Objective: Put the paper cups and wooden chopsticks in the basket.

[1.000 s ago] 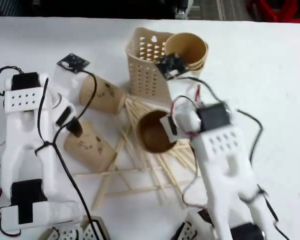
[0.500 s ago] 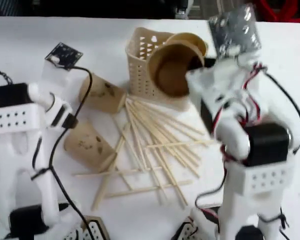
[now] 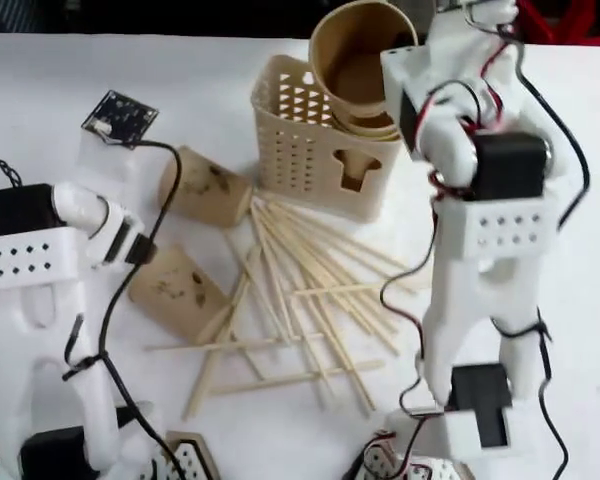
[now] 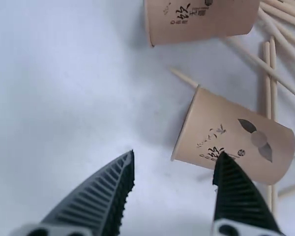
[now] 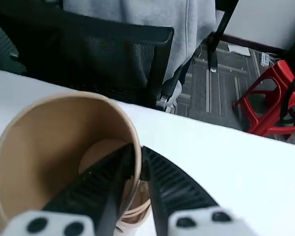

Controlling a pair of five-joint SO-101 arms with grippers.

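The right gripper (image 5: 137, 150) is clamping the rim of a paper cup (image 3: 352, 55), holding it tilted over the basket (image 3: 298, 150) at the far side of the bench (image 3: 80, 70), and should be levelling it above the nested cups (image 3: 378, 127) before releasing.

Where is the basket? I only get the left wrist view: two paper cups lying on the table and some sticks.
Observer: In the high view the basket stands just beyond the scattered chopsticks, away from the arms' bases.
Operator: Is anything in it yet?
Observer: Yes, stacked cups sit in one end of it.
Operator: And what about the other arm?
Observer: The right gripper pinches the wall of a tilted cup, held over those stacked cups.
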